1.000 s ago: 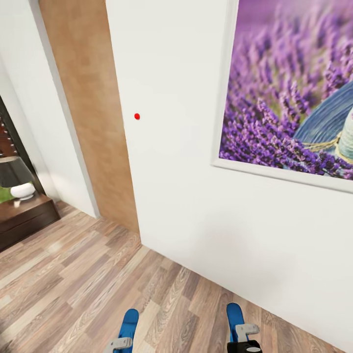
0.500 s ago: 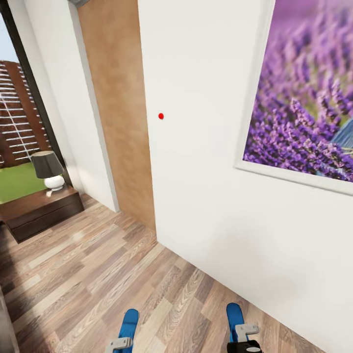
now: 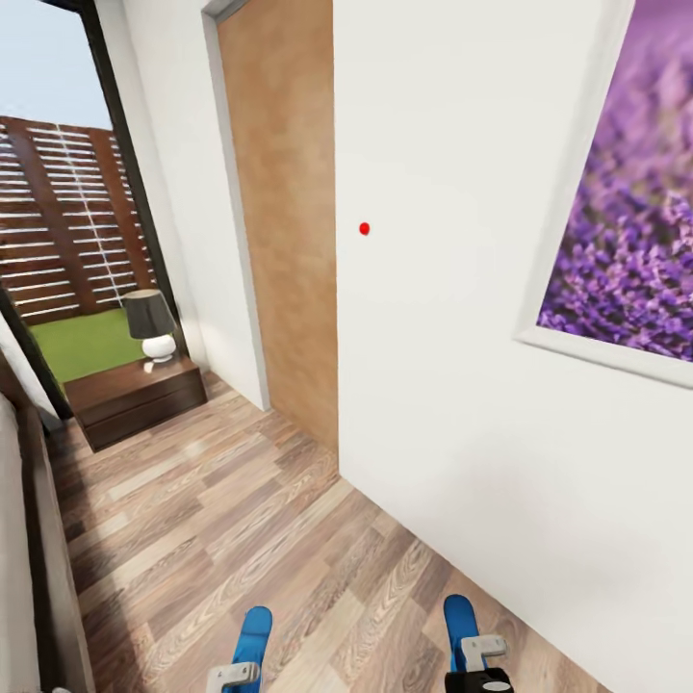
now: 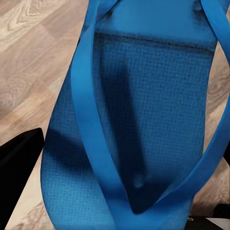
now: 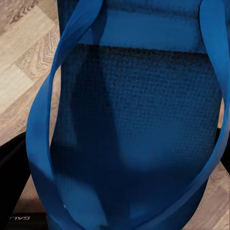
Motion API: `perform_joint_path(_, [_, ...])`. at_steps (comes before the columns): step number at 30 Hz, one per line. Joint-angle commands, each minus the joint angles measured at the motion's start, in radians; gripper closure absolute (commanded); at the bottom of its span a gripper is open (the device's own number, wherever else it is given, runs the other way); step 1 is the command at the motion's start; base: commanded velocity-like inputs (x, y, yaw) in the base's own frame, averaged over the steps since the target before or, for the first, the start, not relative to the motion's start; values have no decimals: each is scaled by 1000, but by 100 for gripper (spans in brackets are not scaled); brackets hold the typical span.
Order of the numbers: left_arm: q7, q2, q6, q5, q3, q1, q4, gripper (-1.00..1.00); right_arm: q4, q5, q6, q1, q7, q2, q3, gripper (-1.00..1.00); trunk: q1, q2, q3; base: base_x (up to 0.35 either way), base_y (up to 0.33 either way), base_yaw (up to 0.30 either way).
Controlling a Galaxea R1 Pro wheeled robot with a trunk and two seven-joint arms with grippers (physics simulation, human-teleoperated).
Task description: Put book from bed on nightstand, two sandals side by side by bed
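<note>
1. Two walls and the wood floor (image 3: 221, 520) are facing me; the bed (image 3: 38, 558) is edging in at far left.
2. I am seeing a nightstand (image 3: 135, 399) carrying a lamp (image 3: 151, 325) beyond.
3. I am holding one sandal per arm: left sandal (image 3: 253, 635), right sandal (image 3: 460, 621), fingers clamped on each.

2 sandals (image 3: 254, 630) (image 3: 460, 621), 1 nightstand (image 3: 135, 399), 1 lamp (image 3: 150, 325), 1 picture (image 3: 626, 250).
</note>
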Motion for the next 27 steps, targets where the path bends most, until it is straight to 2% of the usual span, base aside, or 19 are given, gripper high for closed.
perform_joint_path(1, [8, 0, -4, 8, -10, -1, 2, 100, -3, 0, 8, 0, -6, 0, 8, 100, 1, -1, -1, 267, -53, 273])
perform_joint_path(20, [8, 0, -6, 10, -10, -1, 2, 100, -3, 8, 8, 0, -8, 1, 8, 100, 1, -1, -1, 315, -18, 273])
perform_joint_path(27, [8, 0, -6, 10, -10, -1, 2, 100, -2, 9, 8, 0, -6, -1, 9, 100, 1, -1, -1, 327, -48, 94])
